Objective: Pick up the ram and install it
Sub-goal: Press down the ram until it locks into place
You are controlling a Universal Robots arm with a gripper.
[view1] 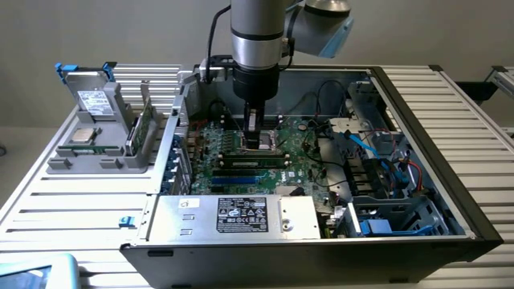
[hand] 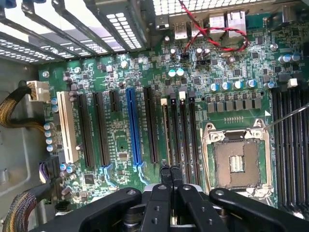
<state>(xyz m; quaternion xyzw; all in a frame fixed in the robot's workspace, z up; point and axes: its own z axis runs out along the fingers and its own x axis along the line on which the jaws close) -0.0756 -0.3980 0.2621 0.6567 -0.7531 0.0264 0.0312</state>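
Where the arm (view1: 257, 36) is being held: straight above the processor socket (view1: 263, 144), reaching down into the open computer case (view1: 434, 150).
Gripper (view1: 255, 137): being hung just over the socket, with nothing being touched as far as can be told.
Fingers (hand: 166, 178): being pressed together, tip against tip, with nothing being gripped between them; in the wrist view they are being shown over the black slots just beside the socket.
Ram (view1: 138, 135): being carried on edge in the grey holder (view1: 72, 162), outside the case and well apart from the socket, toward the exterior view's left.
Holder's other load: a square silver processor chip (view1: 83, 133) and a grey drive (view1: 96, 102) with a white label are being carried near the ram, equally far from the socket.
Surface (view1: 72, 205): slatted and pale; the case and the holder are both being borne on it.
Motherboard (hand: 120, 140): being shown green around the socket, with a blue slot (hand: 131, 128) among black ones some way from the socket.
Second green stick (view1: 255, 161): being held along the slots just beside the socket, toward the labelled silver box (view1: 241, 215); how deeply it is being seated cannot be told.
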